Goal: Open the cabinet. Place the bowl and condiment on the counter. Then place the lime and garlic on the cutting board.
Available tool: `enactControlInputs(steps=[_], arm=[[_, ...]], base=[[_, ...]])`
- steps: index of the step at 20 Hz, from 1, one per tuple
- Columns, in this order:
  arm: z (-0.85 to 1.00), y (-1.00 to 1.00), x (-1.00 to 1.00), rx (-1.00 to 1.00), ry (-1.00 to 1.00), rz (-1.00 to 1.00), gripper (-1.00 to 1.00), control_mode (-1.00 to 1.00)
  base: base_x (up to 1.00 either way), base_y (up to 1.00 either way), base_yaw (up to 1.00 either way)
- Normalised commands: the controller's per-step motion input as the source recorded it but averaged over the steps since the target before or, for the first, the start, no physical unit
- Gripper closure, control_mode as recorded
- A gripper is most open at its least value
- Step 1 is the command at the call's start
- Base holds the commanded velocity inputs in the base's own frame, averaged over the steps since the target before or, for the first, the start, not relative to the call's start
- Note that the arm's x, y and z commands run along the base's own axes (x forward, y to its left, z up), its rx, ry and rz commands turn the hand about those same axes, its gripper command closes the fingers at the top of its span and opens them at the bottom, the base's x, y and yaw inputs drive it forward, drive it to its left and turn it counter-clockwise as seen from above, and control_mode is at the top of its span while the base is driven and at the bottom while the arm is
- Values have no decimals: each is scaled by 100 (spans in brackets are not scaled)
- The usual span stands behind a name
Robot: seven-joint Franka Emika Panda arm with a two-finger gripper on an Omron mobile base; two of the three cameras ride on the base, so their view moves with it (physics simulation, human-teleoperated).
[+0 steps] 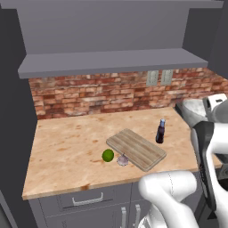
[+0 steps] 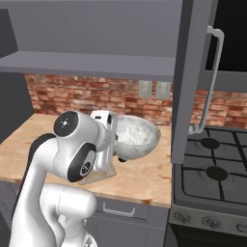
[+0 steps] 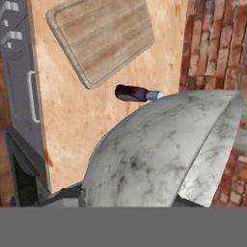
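Observation:
My gripper [image 2: 116, 141] is shut on the rim of the marbled grey-white bowl [image 2: 138, 135], held tilted in the air over the right end of the counter [image 1: 67, 151]. The bowl [image 3: 164, 154] hides my fingertips in the hand view, and its edge shows at the right of the left base view as well [image 1: 193, 111]. The dark condiment [image 1: 160, 131] stands upright on the counter by the cutting board [image 1: 137, 149]. The lime [image 1: 107, 155] and the garlic [image 1: 123, 160] lie on the counter, touching the board's near left edge. The cabinet [image 1: 111, 62] stands open, its door [image 2: 190, 72] swung out.
A black stove [image 2: 212, 169] adjoins the counter on the right, under the open door and its bar handle [image 2: 212, 82]. A brick wall [image 1: 98, 95] with outlets runs behind. Grey drawers [image 1: 84, 200] sit below the counter's front edge.

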Motion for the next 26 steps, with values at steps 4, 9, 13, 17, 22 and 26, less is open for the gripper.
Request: enactControlInputs(steps=[4,9,13,17,22,26], arm=[[-34,-13,0,0,0,0,100,-100],[-43,-4,0,0,-1,0,100,-100],[-44,0,0,0,-2,0,100,-100],[-42,0,0,0,-3,0,100,-100],[-42,0,0,0,-5,0,100,-100],[-43,0,0,0,-9,0,100,-100]], base=[[0,0,0],[0,0,0],[0,0,0],[0,0,0],[0,0,0],[0,0,0]])
